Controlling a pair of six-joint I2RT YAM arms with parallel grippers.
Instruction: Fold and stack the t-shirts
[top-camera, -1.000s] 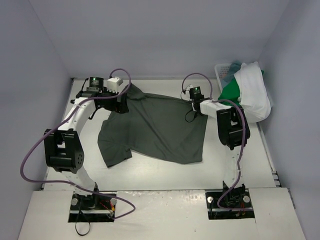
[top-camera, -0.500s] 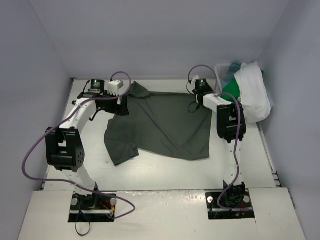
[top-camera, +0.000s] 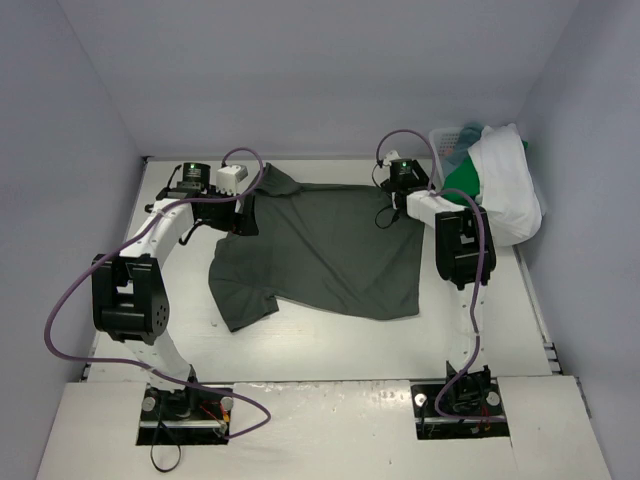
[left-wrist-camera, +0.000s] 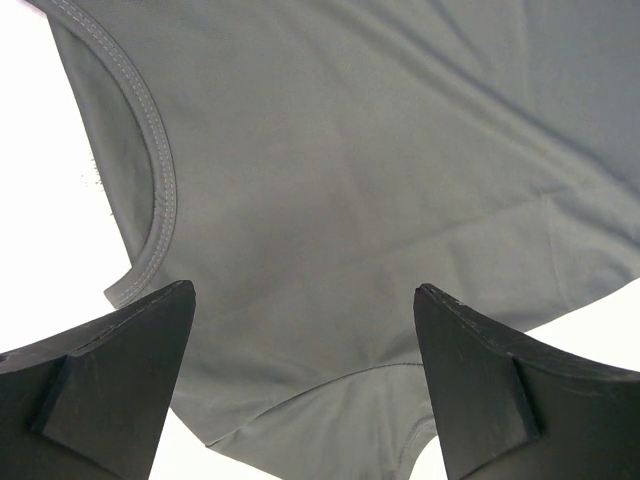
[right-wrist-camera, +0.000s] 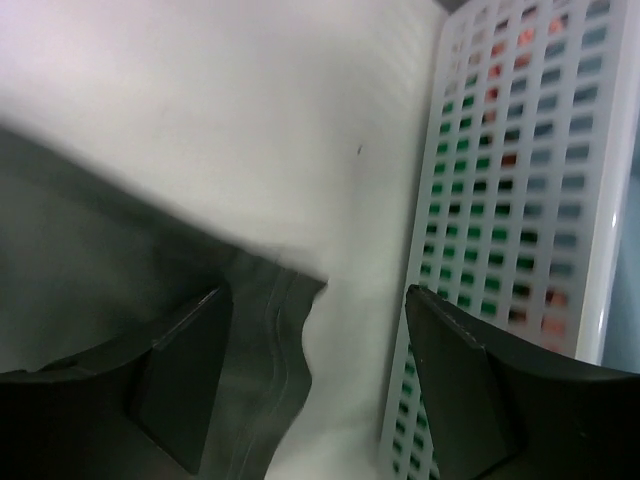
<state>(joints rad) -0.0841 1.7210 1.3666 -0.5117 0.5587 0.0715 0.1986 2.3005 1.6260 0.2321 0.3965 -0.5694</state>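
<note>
White tabletop (top-camera: 330, 345) with the dark grey-green t-shirt (top-camera: 320, 250) spread flat at its centre for folding, the left jaws and right jaws both open and empty over its far corners, other shirts (top-camera: 500, 190) heaped in the basket (top-camera: 445, 140).

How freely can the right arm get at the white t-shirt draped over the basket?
Probably yes: the open right gripper sits beside the basket, and the white t-shirt lies uncovered on top.
</note>
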